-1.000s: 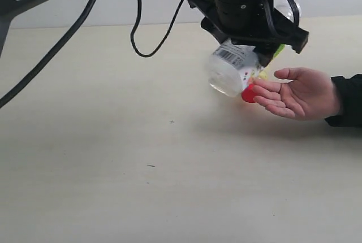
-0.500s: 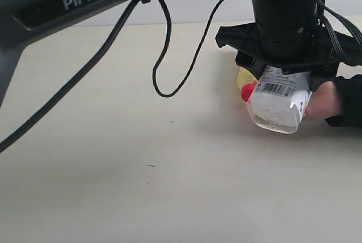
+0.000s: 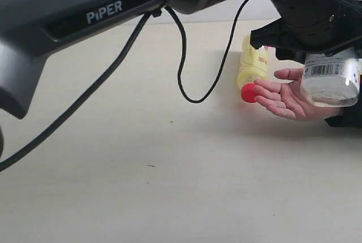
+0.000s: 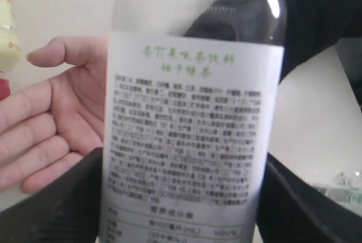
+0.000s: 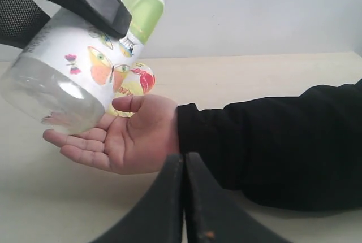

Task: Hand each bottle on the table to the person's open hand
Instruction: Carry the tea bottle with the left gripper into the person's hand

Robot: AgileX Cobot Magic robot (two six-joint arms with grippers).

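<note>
swung across the open hand (image 3: 288, 99) within the last second, now clamping the small clear bottle (image 3: 331, 82) in the left gripper (image 3: 328, 51) at three o'clock of the palm, unreleased; right gripper (image 5: 184, 198) pinched shut, empty; yellow bottle (image 3: 253, 68) waiting at ten o'clock.

Right of frame: person's open hand (image 3: 294, 100), over the tabletop (image 3: 141, 198).
Far right: barcode-labelled bottle (image 3: 331, 82), between the jaws of the left arm (image 3: 102, 14), in front of the palm.
Left of the hand: second bottle (image 3: 253, 68), on the tabletop, cap at the fingertips.
Upper frame: left arm, spanning from the left edge.
</note>
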